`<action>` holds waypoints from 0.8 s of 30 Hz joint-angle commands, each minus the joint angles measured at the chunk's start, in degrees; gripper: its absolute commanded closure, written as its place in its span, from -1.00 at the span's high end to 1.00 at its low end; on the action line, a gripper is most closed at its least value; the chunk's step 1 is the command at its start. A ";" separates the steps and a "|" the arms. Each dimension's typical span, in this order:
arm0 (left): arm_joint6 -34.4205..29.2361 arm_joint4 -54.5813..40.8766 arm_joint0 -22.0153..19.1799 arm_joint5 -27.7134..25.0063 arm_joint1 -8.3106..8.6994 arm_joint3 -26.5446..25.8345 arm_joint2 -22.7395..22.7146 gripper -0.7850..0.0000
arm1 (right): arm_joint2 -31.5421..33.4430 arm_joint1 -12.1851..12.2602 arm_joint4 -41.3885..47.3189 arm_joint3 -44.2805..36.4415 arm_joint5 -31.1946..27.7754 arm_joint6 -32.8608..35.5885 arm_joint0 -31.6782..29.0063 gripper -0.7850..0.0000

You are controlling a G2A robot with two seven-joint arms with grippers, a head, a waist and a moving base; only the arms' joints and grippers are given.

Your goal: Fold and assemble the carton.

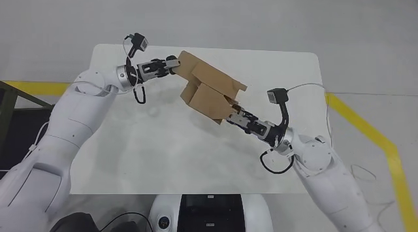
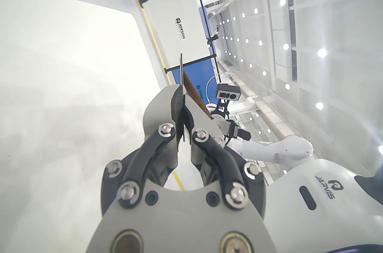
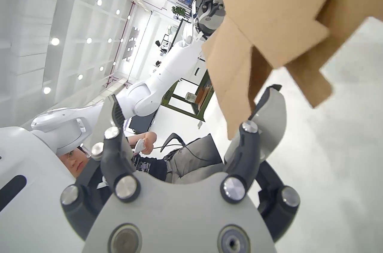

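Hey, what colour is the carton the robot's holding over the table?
The cardboard carton is plain brown, with no pattern; the right wrist view shows it best.

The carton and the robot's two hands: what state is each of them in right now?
carton: partly folded, flaps sticking out, not yet a closed box, held at one end.
left gripper: fingers shut on a thin edge of the carton.
right gripper: fingers wide open, a carton flap by one finger, nothing gripped.
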 commanded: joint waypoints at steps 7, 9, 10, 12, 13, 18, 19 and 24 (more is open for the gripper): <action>0.78 1.93 -0.33 -0.61 -1.16 1.05 0.48 -1.00 | -0.93 -0.30 1.48 0.51 0.12 -0.14 0.69 0.95; 0.61 1.67 -0.33 -0.54 -1.36 1.22 0.31 -1.00 | -0.96 -0.38 1.76 0.90 0.55 -0.70 0.79 0.89; 0.57 1.64 -0.32 -0.63 -1.44 1.31 0.19 -1.00 | -1.00 -0.43 2.06 1.09 0.65 -1.03 0.84 0.81; 0.42 1.72 -0.31 -0.85 -1.58 1.40 -0.08 -1.00 | -1.12 -0.55 2.85 1.45 0.89 -1.55 0.99 0.64; 0.29 1.83 -0.29 -0.98 -1.64 1.38 -0.20 -1.00 | -1.16 -0.60 3.04 1.61 0.93 -1.66 1.15 0.39; -0.14 1.98 -0.02 -0.98 -1.93 1.18 -0.79 -1.00 | -1.29 -0.80 2.80 2.42 1.53 -2.46 1.84 -0.04; -0.20 1.96 0.02 -0.94 -1.98 1.12 -0.93 -1.00 | -1.32 -0.83 2.69 2.49 1.66 -2.58 1.93 -0.22; 0.04 1.72 0.22 -0.33 -2.18 1.26 -1.88 -1.00 | -0.98 -0.93 2.41 2.94 2.94 -3.53 2.12 -0.69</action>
